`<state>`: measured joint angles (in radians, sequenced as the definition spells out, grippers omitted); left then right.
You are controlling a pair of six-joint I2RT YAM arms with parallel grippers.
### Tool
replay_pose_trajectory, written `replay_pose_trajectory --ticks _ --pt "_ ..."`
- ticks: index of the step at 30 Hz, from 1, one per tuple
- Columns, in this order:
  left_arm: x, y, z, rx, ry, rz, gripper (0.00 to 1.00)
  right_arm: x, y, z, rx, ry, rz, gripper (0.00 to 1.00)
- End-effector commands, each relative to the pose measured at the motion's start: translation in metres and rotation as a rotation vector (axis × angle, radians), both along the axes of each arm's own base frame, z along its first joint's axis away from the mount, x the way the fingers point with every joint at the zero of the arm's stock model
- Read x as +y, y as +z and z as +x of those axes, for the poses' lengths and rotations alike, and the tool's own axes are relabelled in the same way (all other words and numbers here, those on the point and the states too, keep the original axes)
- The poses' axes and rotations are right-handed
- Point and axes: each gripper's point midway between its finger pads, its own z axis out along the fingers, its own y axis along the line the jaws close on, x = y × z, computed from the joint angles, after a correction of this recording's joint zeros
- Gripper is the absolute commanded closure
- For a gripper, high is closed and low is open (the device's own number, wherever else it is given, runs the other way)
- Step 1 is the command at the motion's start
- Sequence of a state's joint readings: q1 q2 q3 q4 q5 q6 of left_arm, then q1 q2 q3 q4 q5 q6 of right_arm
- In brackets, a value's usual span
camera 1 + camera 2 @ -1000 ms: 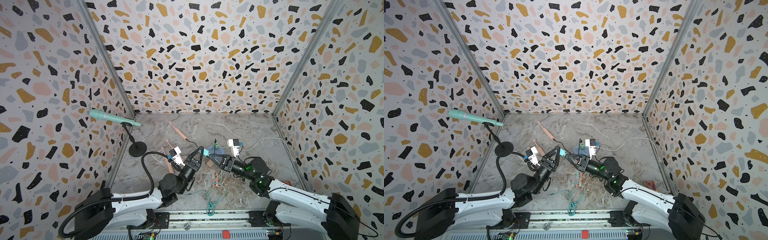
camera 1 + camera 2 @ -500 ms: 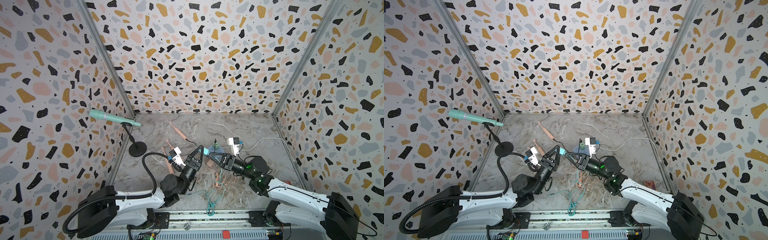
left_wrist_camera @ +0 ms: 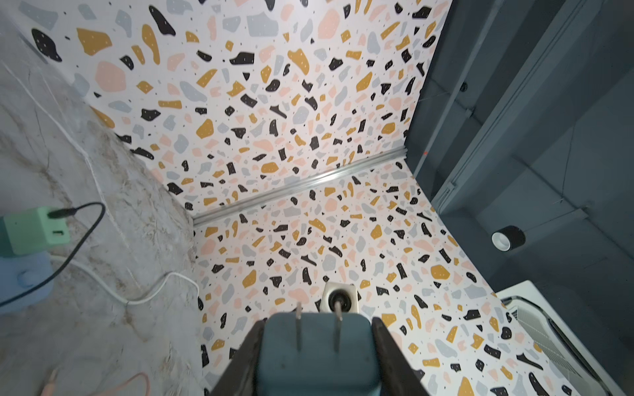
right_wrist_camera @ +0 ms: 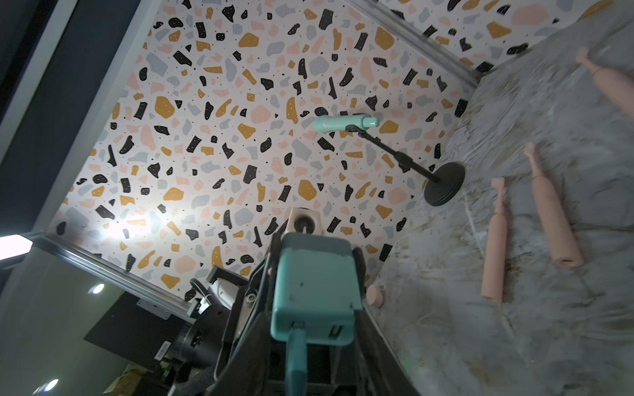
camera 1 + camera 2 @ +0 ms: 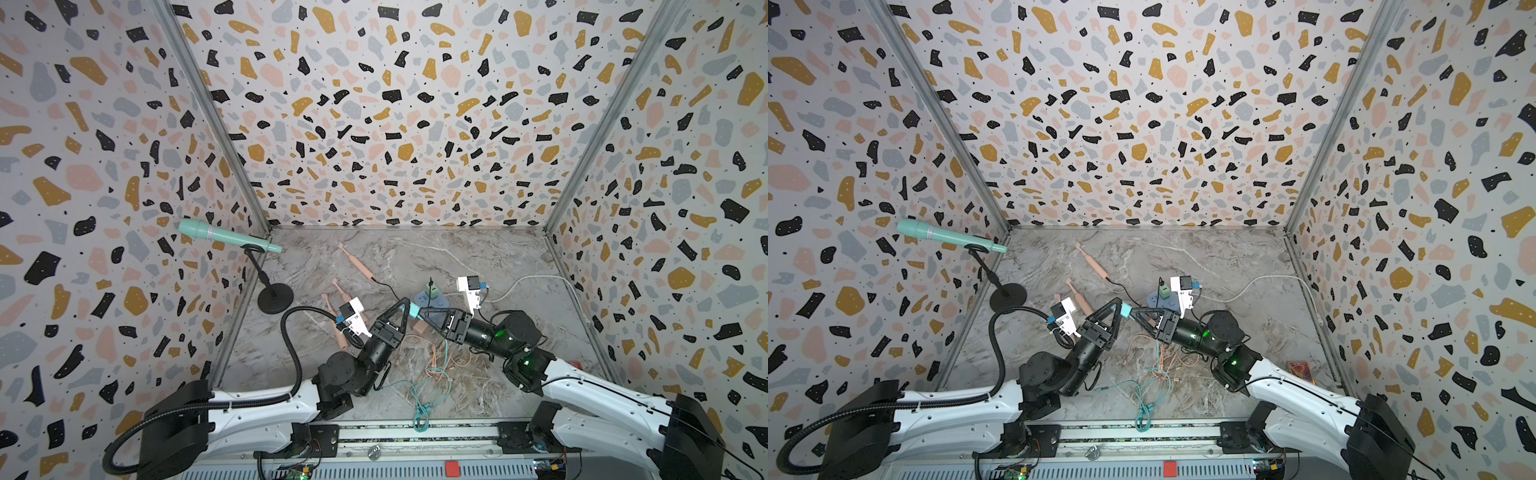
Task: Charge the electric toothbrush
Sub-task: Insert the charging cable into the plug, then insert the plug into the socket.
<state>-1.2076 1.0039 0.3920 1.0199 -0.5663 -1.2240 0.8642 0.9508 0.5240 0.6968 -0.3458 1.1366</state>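
**Plug-in step.** The teal cube-shaped charging adapter is clamped in the left gripper, prongs free. The teal cable is seated in it, flanked by the parted jaws of the right gripper. Pale-pink electric toothbrushes lie at about 9 o'clock on the marbled grey surface. Next, the prongs are judged to need aligning with the blue socket block, just beyond the grippers at 1 o'clock.

A teal plastic charger block sits between left gripper and right gripper; blue rounded power strip behind it, tangled thin cables before it, pink plastic toothbrushes left.
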Motion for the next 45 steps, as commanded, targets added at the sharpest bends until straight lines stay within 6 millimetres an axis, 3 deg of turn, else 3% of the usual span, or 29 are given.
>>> replay_pose_trajectory --ticks 1,8,12,20,24,34,38,45 --pt "0.006 -0.006 0.002 0.075 0.031 0.019 1.00 -0.014 0.008 -0.001 -0.110 -0.084 -0.074 0.40" --pt "0.025 -0.008 0.010 0.153 0.099 -0.033 1.00 -0.035 -0.015 -0.006 -0.222 -0.168 -0.208 0.21" --pt "0.030 -0.010 0.013 0.181 0.124 -0.055 1.00 -0.036 -0.012 -0.008 -0.370 -0.224 -0.254 0.14" --pt "0.031 -0.019 0.014 0.241 0.106 -0.115 1.00 0.007 -0.010 -0.012 -0.649 -0.259 -0.404 0.09" --pt "0.033 -0.022 0.013 0.255 0.098 -0.130 1.00 0.014 -0.009 -0.004 -0.720 -0.297 -0.442 0.09" --pt "0.027 -0.026 0.008 0.264 0.043 -0.136 1.00 0.040 -0.007 -0.002 -0.845 -0.267 -0.456 0.21" --pt "0.026 -0.029 0.006 0.265 0.025 -0.144 1.00 0.039 -0.005 -0.001 -0.871 -0.284 -0.454 0.32" --pt "0.024 -0.031 0.004 0.269 0.006 -0.143 1.00 0.035 -0.006 0.001 -0.925 -0.317 -0.479 0.42"
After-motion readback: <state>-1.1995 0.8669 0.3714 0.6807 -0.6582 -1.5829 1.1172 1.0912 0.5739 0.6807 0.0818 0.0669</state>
